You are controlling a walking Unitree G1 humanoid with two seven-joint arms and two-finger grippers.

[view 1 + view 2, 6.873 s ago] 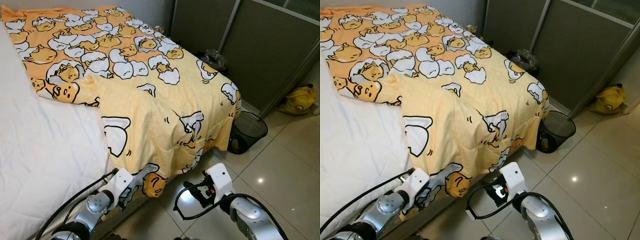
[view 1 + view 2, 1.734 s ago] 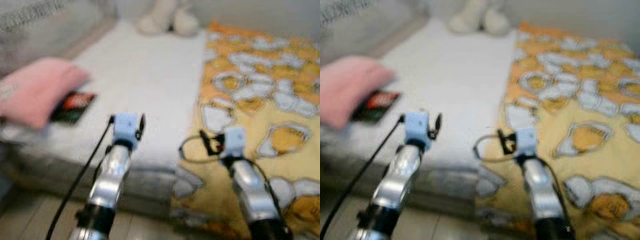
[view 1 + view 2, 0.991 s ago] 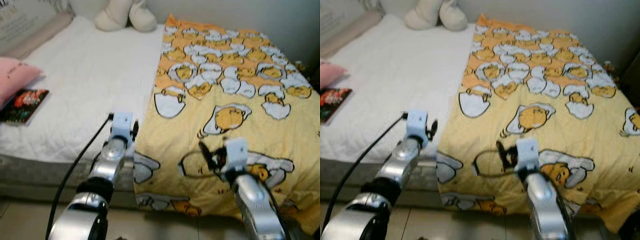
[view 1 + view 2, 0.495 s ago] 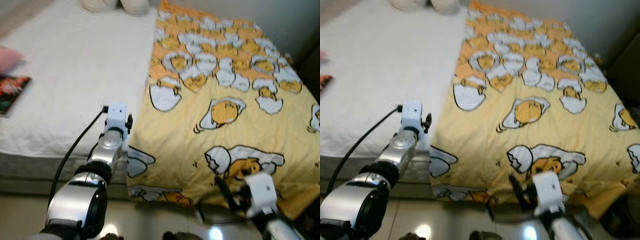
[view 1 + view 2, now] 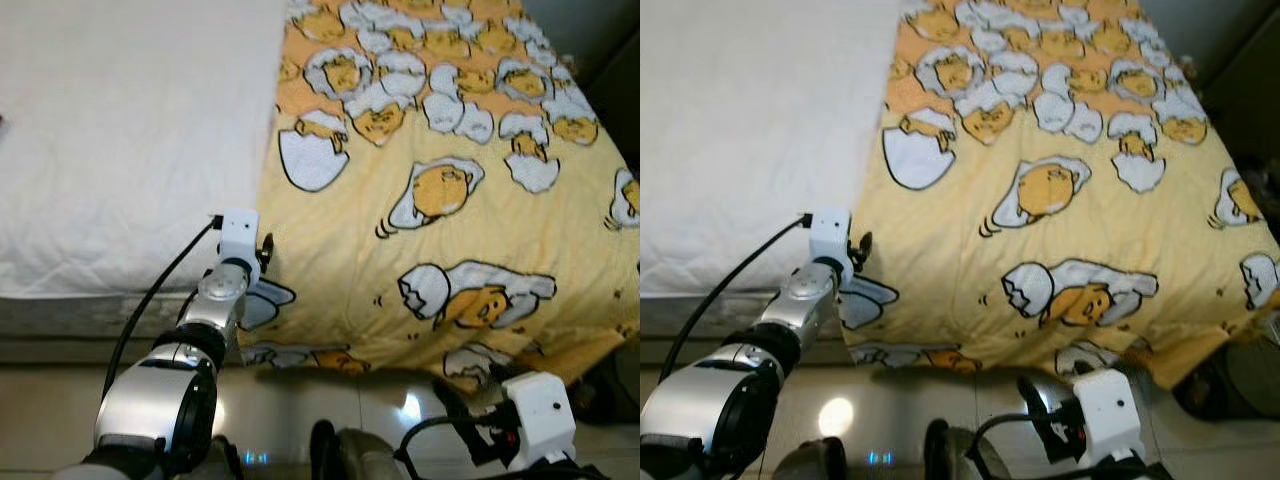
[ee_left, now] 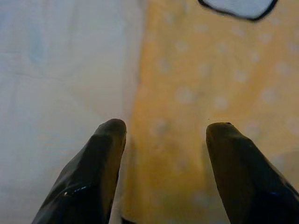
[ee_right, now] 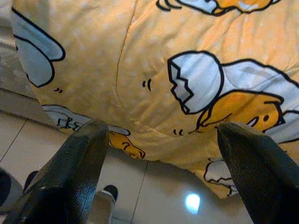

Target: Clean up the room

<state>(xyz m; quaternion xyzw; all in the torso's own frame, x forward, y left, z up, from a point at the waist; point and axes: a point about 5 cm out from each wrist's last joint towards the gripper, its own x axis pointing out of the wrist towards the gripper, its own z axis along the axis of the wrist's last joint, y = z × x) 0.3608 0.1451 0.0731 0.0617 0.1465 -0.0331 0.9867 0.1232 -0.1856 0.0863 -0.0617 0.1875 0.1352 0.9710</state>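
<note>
While the left gripper (image 6: 163, 135) gapes, the blanket (image 5: 440, 190) drapes the bed (image 5: 120, 150).

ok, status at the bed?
Left claw open at the yellow blanket's edge beside the white sheet. Right claw open, low, facing the blanket's overhang. Nothing gripped, nothing in the way.

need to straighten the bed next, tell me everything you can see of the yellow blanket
The yellow blanket looks like soft quilted fabric, printed with cartoon egg yolks in cracked white shells on a faint dotted ground. It lies spread over the right part of the white mattress, its near edge draping over the bed's side toward the tiled floor. The left gripper, open, hovers at its left edge.
</note>
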